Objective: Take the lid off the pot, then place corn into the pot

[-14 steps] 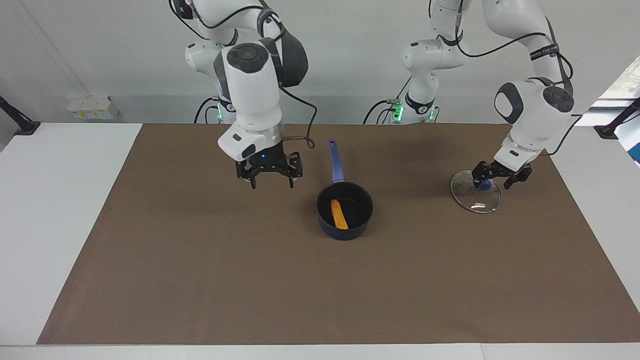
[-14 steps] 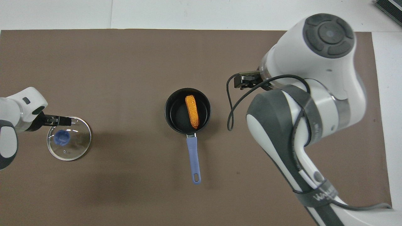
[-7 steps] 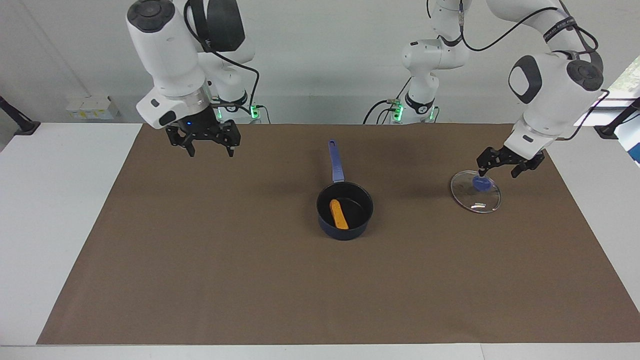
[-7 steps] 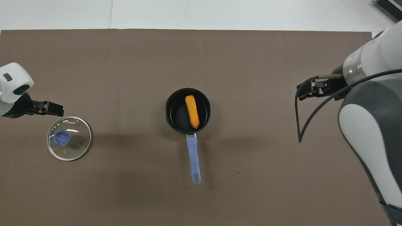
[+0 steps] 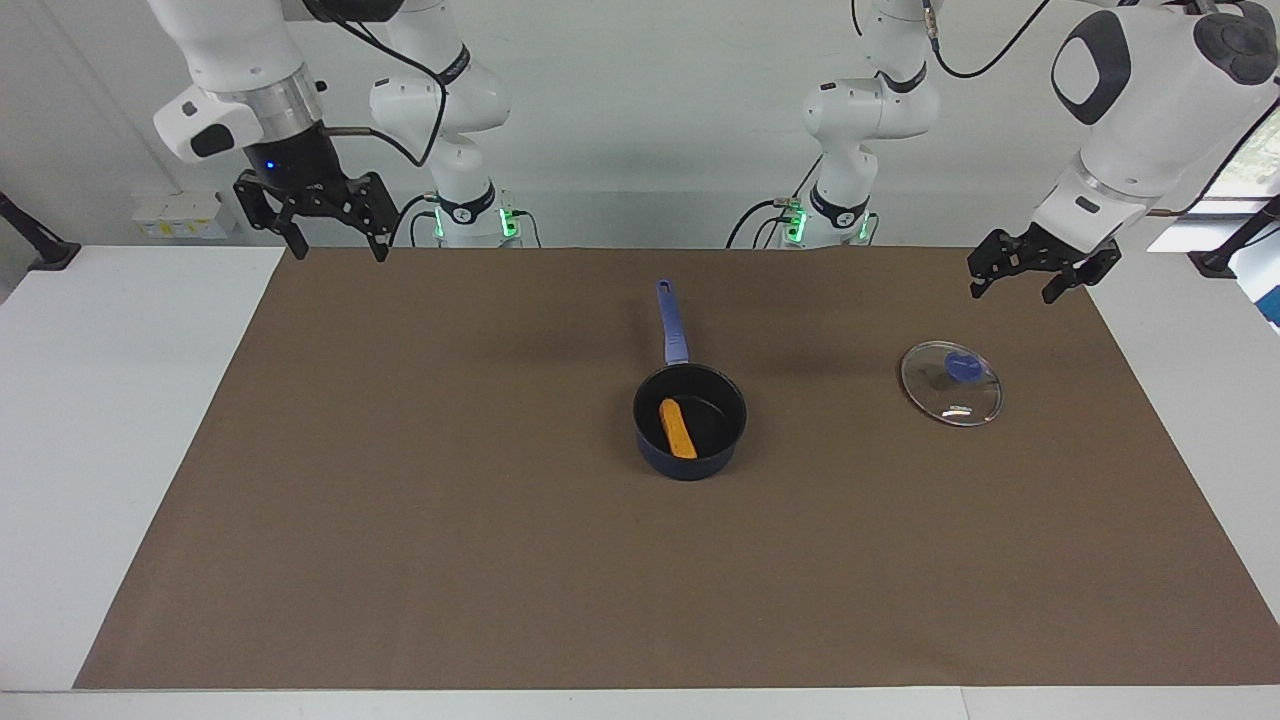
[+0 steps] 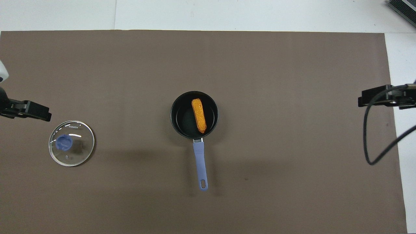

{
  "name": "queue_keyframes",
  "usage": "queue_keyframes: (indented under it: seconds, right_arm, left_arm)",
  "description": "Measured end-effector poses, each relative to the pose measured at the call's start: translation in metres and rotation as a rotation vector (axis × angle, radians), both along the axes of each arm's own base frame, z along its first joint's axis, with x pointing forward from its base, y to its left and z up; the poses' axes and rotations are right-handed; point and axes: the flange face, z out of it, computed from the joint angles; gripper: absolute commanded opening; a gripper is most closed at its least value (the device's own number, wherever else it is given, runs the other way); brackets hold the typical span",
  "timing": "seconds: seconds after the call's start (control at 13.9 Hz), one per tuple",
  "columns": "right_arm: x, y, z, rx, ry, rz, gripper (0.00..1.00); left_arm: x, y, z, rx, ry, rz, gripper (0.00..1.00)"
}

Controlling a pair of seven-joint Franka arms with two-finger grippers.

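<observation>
Facing view: the corn [image 5: 678, 428] lies in the pot [image 5: 690, 421], the lid [image 5: 951, 383] flat on the mat toward the left arm's end. Left gripper [image 5: 1032, 274] and right gripper [image 5: 312, 212] hang spread and empty, both raised clear. Overhead view: the corn's [image 6: 199, 115] long axis runs roughly along the pot's handle line; judged, nothing is left to grasp.

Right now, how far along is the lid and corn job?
Both steps look done. The lid lies flat on the mat toward the left arm's end, off the pot, and the corn lies inside the pot. Nothing is in hand: the left gripper and right gripper are raised, open and empty. Nothing seems left.
</observation>
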Motion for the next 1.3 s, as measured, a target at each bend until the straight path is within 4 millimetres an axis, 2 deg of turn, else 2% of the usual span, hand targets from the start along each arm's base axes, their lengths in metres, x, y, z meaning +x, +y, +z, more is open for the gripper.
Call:
queue_keyframes:
  seconds: [0.14,0.29,0.94,1.3]
  right_arm:
    - [-0.019,-0.013,0.02,0.004,0.01,-0.02,1.0]
    - [-0.029,-0.021,0.023,0.007,0.023,-0.032,1.0]
    - [-0.026,-0.028,0.005,-0.024,0.037,0.051,1.0]
    - [-0.026,-0.028,0.004,-0.026,0.035,0.053,1.0]
  left_arm:
    - [-0.003,0.0,0.013,0.0,0.009,0.0,1.0]
    - [-0.007,0.001,0.024,0.0,0.023,0.0,1.0]
    - [-0.01,0.001,0.035,0.0,0.024,0.0,1.0]
    - [-0.01,0.001,0.036,-0.001,0.022,0.0,1.0]
